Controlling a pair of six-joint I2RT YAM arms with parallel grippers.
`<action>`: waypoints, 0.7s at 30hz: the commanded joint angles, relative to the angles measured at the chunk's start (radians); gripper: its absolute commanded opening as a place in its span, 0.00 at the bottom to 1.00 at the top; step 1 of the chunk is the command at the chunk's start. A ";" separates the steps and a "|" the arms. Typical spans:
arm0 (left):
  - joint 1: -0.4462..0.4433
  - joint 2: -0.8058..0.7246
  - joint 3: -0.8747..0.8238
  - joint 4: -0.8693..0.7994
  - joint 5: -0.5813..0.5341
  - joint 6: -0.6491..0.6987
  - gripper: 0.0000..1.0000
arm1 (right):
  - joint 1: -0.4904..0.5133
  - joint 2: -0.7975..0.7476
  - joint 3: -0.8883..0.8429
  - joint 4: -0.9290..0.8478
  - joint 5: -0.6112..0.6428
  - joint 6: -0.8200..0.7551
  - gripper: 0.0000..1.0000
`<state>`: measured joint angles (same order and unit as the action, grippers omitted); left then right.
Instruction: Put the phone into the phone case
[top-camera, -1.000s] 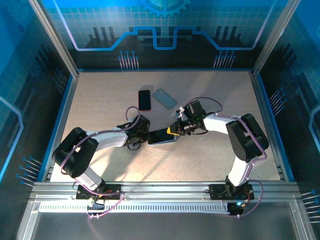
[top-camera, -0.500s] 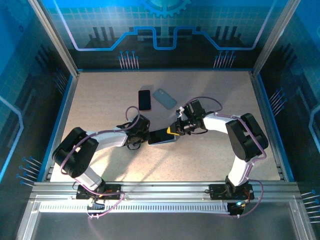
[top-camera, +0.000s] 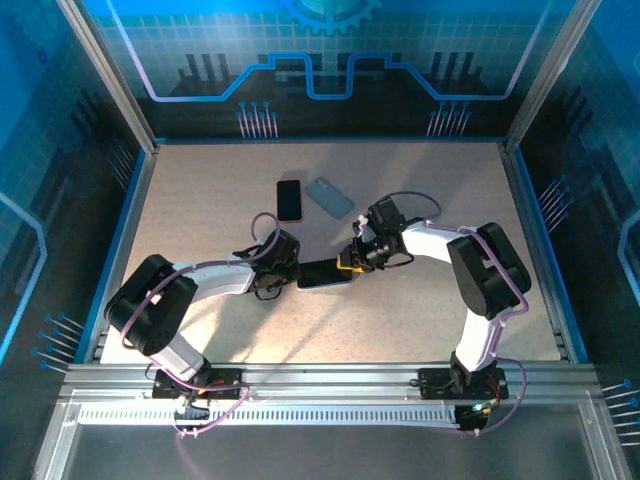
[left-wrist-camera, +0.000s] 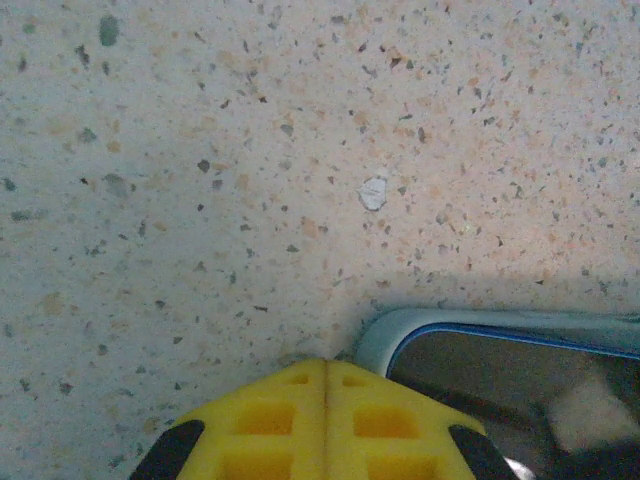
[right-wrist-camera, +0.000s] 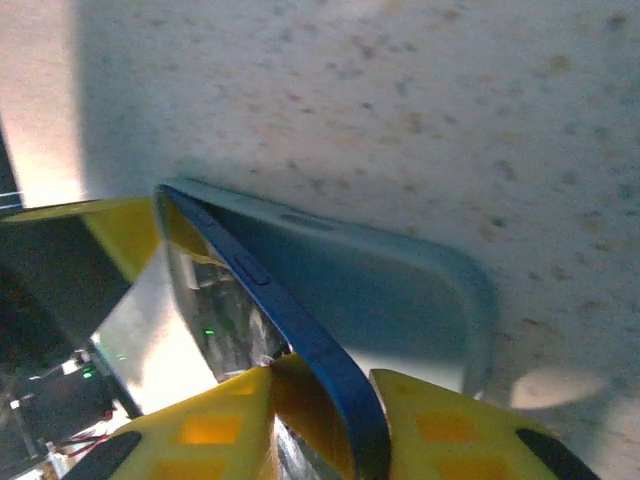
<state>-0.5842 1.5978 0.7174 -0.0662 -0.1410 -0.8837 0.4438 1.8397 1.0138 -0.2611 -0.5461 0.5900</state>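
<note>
With left tool (left-wrist-camera: 325, 368) shut just beside case (left-wrist-camera: 385, 330) corner as a stop, press down through right tool (right-wrist-camera: 322, 372), barely parted astride raised edge of phone (right-wrist-camera: 255, 275) (grip unclear), until seated; avoid skidding case across tabletop (left-wrist-camera: 200, 150).

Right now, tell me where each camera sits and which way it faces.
Top external: above and behind the bases, looking down on the speckled beige table; both white arms show, with left gripper and right gripper.
Left wrist: low over the table, facing down; its shut yellow fingertips show.
Right wrist: close in, facing the table; its yellow fingers flank the blue phone.
Shared: all views see that phone and its pale blue case.
</note>
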 joint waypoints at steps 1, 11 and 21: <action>0.001 -0.018 -0.010 0.090 0.036 0.011 0.00 | 0.025 0.035 0.026 -0.115 0.116 -0.016 0.29; 0.001 -0.064 -0.041 0.109 0.028 0.020 0.00 | 0.062 0.059 0.118 -0.203 0.169 -0.026 0.46; 0.000 -0.090 -0.049 0.109 0.015 0.036 0.00 | 0.079 0.048 0.169 -0.281 0.213 -0.028 0.57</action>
<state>-0.5842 1.5391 0.6827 0.0353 -0.1265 -0.8799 0.5156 1.8706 1.1595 -0.4667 -0.3809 0.5743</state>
